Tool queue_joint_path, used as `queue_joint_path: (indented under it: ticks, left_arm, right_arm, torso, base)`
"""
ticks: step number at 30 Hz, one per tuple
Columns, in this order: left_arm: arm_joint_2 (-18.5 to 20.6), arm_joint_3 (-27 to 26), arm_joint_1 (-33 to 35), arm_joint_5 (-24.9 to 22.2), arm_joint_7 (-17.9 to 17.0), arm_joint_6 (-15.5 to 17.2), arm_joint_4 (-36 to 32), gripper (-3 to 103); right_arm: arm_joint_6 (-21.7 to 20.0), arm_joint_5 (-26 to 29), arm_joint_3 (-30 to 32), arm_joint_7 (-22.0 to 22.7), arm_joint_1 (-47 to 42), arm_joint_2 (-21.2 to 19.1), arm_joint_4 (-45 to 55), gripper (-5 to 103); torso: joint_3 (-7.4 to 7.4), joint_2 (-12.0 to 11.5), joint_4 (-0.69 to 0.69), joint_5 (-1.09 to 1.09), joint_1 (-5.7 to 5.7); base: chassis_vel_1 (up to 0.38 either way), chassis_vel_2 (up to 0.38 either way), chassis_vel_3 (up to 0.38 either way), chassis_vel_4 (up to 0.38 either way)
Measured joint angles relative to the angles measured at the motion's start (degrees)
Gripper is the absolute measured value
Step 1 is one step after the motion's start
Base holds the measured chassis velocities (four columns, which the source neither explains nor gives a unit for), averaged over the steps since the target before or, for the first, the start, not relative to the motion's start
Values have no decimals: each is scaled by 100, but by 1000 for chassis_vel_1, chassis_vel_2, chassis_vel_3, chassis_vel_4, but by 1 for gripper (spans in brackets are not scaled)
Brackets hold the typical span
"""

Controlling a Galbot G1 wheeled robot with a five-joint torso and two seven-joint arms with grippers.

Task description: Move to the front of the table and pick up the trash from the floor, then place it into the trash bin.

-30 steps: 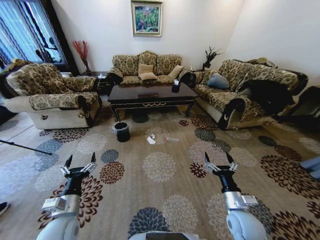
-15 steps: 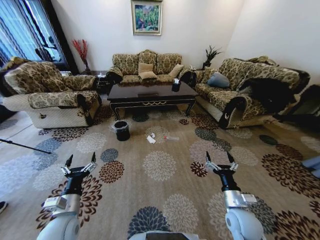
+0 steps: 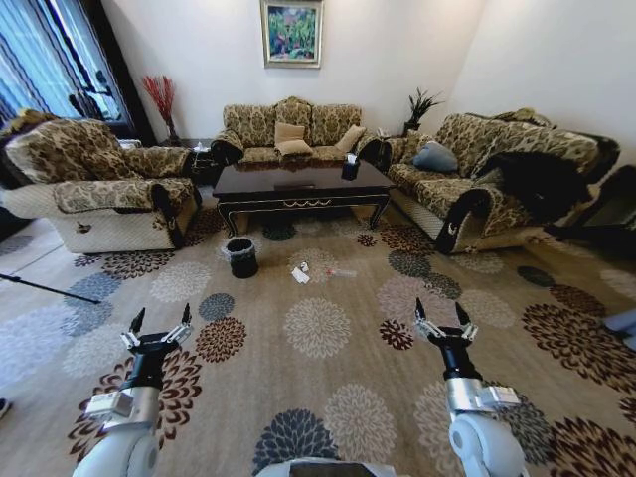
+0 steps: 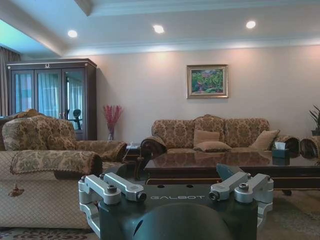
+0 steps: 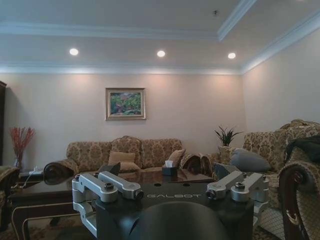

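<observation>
The dark glossy table (image 3: 298, 185) stands across the room in front of the far sofa; it also fills the background as the table (image 4: 240, 162) in the left wrist view and the table (image 5: 60, 192) in the right wrist view. The trash (image 3: 300, 275), a white sheet with a small wad, lies on the patterned carpet in front of it, and a clear bottle (image 3: 341, 272) lies just to the right. The black trash bin (image 3: 240, 256) with its liner stands left of the litter. My left gripper (image 3: 159, 321) and right gripper (image 3: 443, 316) are held low and forward, both open and empty, far short of the trash.
An armchair (image 3: 94, 194) sits at the left, a long sofa (image 3: 487, 184) at the right and a sofa (image 3: 293, 134) behind the table. A black tissue box (image 3: 350, 171) rests on the table. A thin dark rod (image 3: 45, 289) lies on the floor at the left. Open carpet lies between me and the trash.
The whole head view has shifted slightly, so the camera has moved a little toward the table. Both arms keep the same pose with open fingers.
</observation>
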Motion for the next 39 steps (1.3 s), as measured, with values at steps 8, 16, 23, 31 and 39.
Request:
queue_joint_path:
  ticks: [8, 16, 23, 31, 39]
  left_arm:
    - [-4, -22, 60, -3, 7, -9, -46, 100]
    - [-17, -22, 94, -9, 17, -64, -20, 100]
    - [-21, -4, 59, -9, 21, -105, 69, 100]
    - [-35, 46, -6, 22, 27, -135, 196, 100]
    - [-38, 48, -48, 23, 31, -155, 277, 100]
  right_arm:
    - [-253, -243, 17, -251, -97, 39, 155, 100]
    - [-343, -490, -14, -510, -196, 58, 257, 100]
    - [-126, -568, -29, -777, -259, 67, 253, 100]
    - [50, -621, -29, -799, -253, 80, 86, 100]
    - [166, -654, 11, -613, -127, 97, -25, 100]
  torso:
    - [-120, -212, 0, 0, -92]
    - [-244, -431, 0, 1, -187]
    - [-339, -596, 0, 0, -257]
    - [-462, -811, 0, 0, -348]
    - [-567, -996, 0, 0, -428]
  base:
    - [0, 0, 0, 0]
    - [0, 0, 0, 0]
    - [0, 0, 0, 0]
    - [0, 0, 0, 0]
    - [0, 0, 0, 0]
